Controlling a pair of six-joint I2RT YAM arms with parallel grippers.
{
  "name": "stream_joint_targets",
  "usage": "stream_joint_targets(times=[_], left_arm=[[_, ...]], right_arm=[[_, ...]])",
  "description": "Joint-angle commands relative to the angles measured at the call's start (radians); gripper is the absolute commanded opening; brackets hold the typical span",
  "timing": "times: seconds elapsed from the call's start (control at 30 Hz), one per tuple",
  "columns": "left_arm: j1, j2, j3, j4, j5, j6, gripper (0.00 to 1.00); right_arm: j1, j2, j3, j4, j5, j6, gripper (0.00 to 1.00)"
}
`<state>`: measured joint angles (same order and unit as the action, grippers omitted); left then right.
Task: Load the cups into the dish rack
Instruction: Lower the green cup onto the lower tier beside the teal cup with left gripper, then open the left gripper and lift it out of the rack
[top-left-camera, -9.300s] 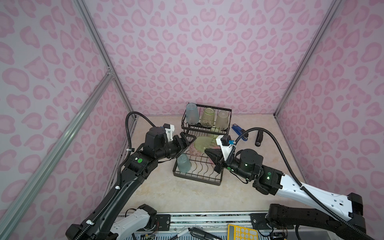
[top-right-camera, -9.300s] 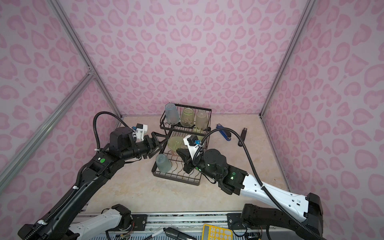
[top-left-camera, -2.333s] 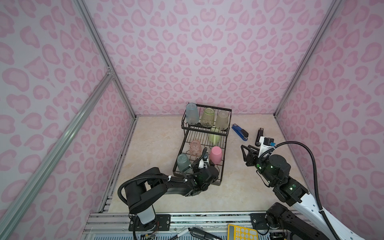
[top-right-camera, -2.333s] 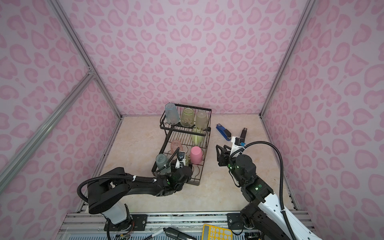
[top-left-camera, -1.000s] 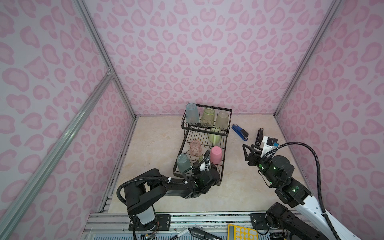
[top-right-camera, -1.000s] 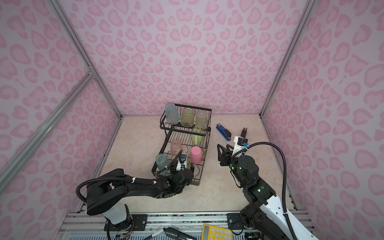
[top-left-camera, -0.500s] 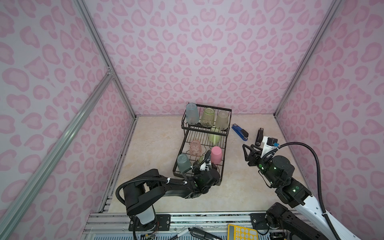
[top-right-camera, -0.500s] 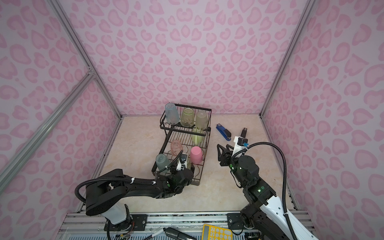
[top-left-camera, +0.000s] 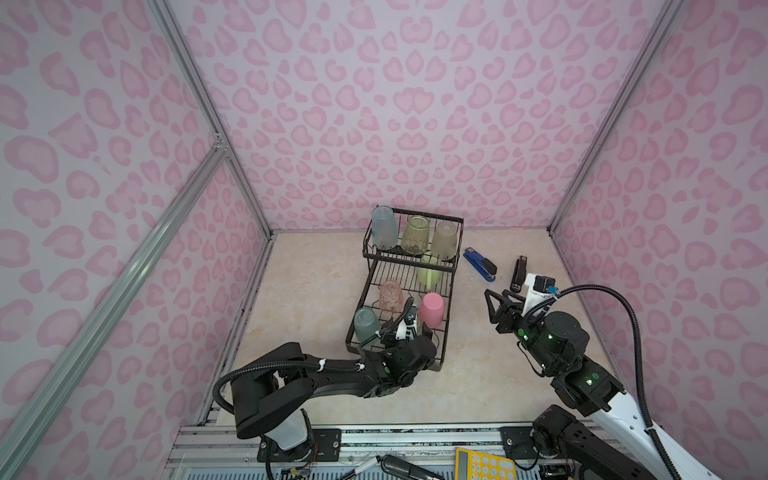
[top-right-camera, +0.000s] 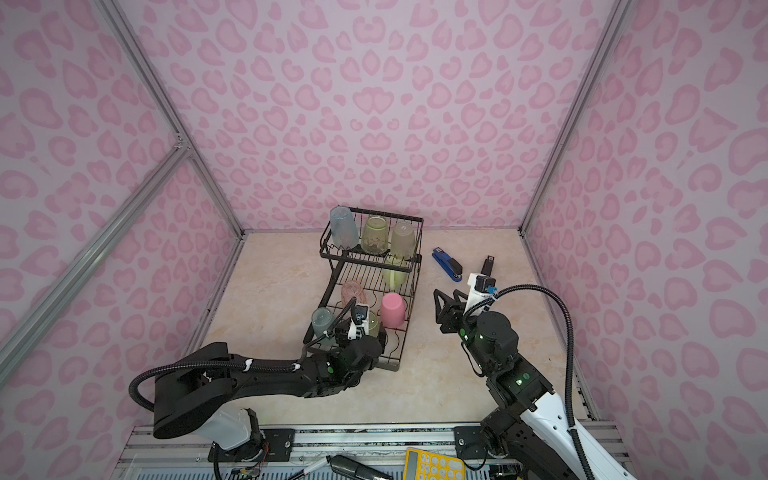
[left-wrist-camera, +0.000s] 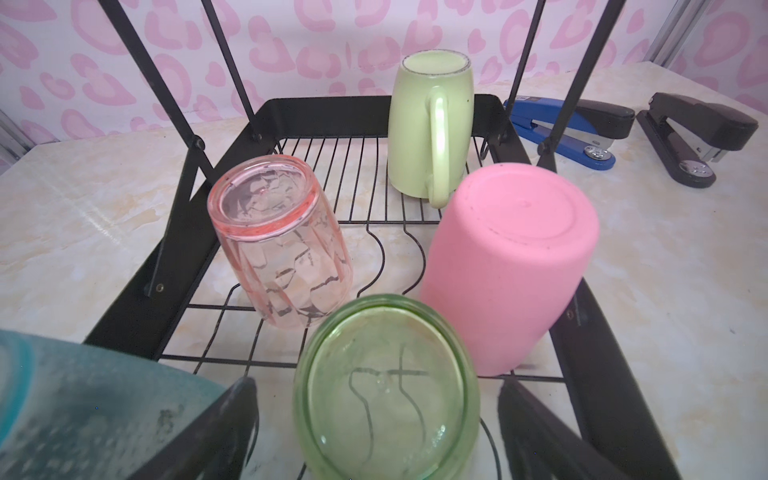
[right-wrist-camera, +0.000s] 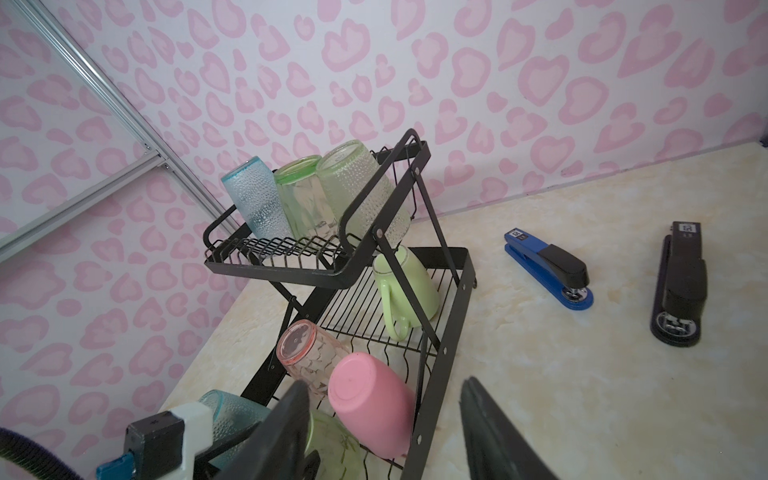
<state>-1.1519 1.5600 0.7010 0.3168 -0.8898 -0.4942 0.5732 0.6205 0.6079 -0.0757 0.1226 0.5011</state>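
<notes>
Black wire dish rack (right-wrist-camera: 449, 332): raised basket (right-wrist-camera: 274, 272) holds three upturned tumblers (right-wrist-camera: 305, 195); lower tray (left-wrist-camera: 332, 112) holds pale-green mug (left-wrist-camera: 415, 137), clear pink tumbler (left-wrist-camera: 278, 241), solid pink cup (left-wrist-camera: 507, 266), green tumbler (left-wrist-camera: 388, 374), blue tumbler (left-wrist-camera: 83, 407). Left gripper (left-wrist-camera: 375, 386) jaws wide apart around green tumbler; right gripper (top-left-camera: 495, 296) jaws apart, empty, beside rack.

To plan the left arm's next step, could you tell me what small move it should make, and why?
Probably draw the left gripper straight back from the green cup: it stands upside down in the dish rack, jaws open either side, the pink cup close beside.
</notes>
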Motion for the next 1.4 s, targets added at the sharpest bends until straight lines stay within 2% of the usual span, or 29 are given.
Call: stream_joint_targets(times=[0.0,0.23,0.33,0.4,0.47,0.53,0.67,0.8,0.9,1.0,1.2,1.37], left_arm=[[0.000,-0.041,-0.004,-0.034,-0.025,-0.010,0.92],[0.001,-0.175,-0.007,-0.089,-0.034,0.030,0.92],[0.000,-0.235,0.008,-0.120,-0.036,0.048,0.93],[0.001,-0.271,0.034,-0.202,-0.044,0.052,0.94],[0.002,-0.301,0.057,-0.250,-0.048,0.064,1.00],[0.006,-0.335,0.078,-0.293,-0.051,0.075,0.97],[0.061,-0.396,0.137,-0.404,-0.004,0.070,0.97],[0.130,-0.459,0.193,-0.489,0.032,0.066,0.97],[0.204,-0.513,0.225,-0.525,0.074,0.085,0.97],[0.307,-0.564,0.234,-0.534,0.177,0.092,0.97],[0.521,-0.589,0.268,-0.590,0.304,0.091,0.97],[0.782,-0.572,0.256,-0.601,0.458,0.025,0.97]], right_arm=[[0.001,-0.005,-0.003,-0.002,-0.001,-0.010,0.60],[0.001,-0.019,0.002,-0.015,0.016,-0.024,0.66],[0.001,-0.026,0.006,-0.022,0.028,-0.034,0.72],[0.001,-0.032,0.014,-0.036,0.046,-0.045,0.77],[0.001,-0.039,0.020,-0.048,0.064,-0.059,0.82],[0.001,-0.046,0.028,-0.057,0.086,-0.075,0.87],[0.000,-0.037,0.052,-0.076,0.138,-0.113,0.97],[-0.002,0.004,0.086,-0.097,0.207,-0.156,0.98],[-0.019,0.023,0.094,-0.076,0.243,-0.176,0.98],[-0.053,0.043,0.084,-0.033,0.251,-0.191,0.98],[-0.214,0.096,0.038,0.058,0.189,-0.194,0.98],[-0.369,0.156,-0.040,0.141,0.155,-0.188,0.98]])
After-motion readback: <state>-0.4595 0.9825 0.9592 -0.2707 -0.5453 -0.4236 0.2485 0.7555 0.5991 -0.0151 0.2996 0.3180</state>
